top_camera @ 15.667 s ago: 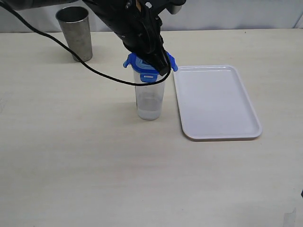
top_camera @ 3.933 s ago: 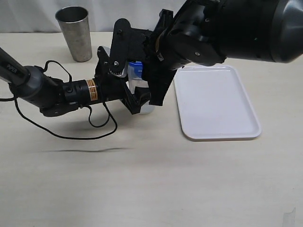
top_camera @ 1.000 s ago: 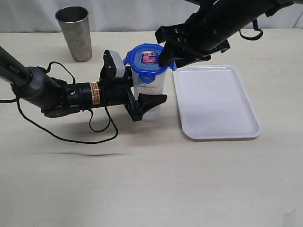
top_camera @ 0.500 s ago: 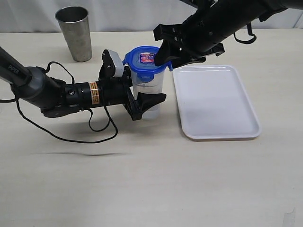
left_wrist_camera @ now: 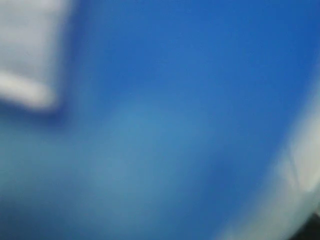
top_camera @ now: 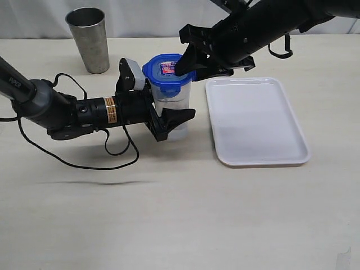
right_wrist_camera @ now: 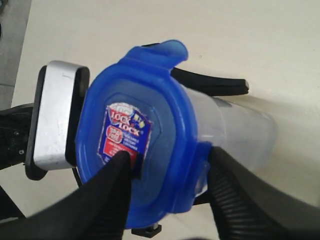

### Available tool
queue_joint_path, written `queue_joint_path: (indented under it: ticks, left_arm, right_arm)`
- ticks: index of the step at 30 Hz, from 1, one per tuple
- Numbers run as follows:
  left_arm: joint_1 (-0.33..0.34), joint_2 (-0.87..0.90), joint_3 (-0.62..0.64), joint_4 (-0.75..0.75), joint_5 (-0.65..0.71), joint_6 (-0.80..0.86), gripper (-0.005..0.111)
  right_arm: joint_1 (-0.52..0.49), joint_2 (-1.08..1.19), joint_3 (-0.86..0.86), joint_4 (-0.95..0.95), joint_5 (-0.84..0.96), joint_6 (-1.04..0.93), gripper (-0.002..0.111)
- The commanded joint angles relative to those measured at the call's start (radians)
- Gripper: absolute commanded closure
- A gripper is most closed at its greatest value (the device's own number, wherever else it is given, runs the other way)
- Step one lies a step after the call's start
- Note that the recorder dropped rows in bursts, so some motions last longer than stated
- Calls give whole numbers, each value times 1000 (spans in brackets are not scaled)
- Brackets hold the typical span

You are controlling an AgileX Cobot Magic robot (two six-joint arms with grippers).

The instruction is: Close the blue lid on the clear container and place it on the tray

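Observation:
The clear container stands upright on the table just left of the tray, with the blue lid sitting on its mouth, sticker face up. My left gripper reaches in low from the left and is shut on the container's lower body. The right gripper comes from above right and pinches the lid's edge: one finger rests on the sticker, the other presses a side flap. In the right wrist view the gripper straddles that rim. Blurred blue lid fills the left wrist view.
A grey metal cup stands at the back left. The left arm's black cable loops over the table in front of the arm. The white tray holds nothing.
The right gripper has moved left onto the lid, its jaws now wider open around the rim. The lid and the container top have shifted slightly left. The left arm has moved down to grip the container.

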Motion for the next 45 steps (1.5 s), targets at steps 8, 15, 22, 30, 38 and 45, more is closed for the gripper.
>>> queue_joint_path:
  ticks: [8, 15, 22, 30, 38, 45]
  left_arm:
    - [-9, 0, 2, 46, 1, 5, 107]
    - [35, -20, 2, 147, -18, -41, 107]
    - [48, -54, 2, 313, -17, -86, 107]
    - [46, -60, 2, 415, -27, 80, 107]
    - [44, -60, 2, 439, -74, 212, 107]
    - [44, -60, 2, 439, -74, 242, 107]
  right_arm:
    - [21, 38, 25, -86, 61, -65, 73]
    - [21, -34, 25, -165, 76, -55, 70]
    - [21, -134, 25, -198, 75, -59, 55]
    - [26, -257, 25, -270, 90, -144, 55]
    - [87, -283, 25, -264, 124, -287, 55]
    - [246, -283, 25, -472, 10, -286, 55]
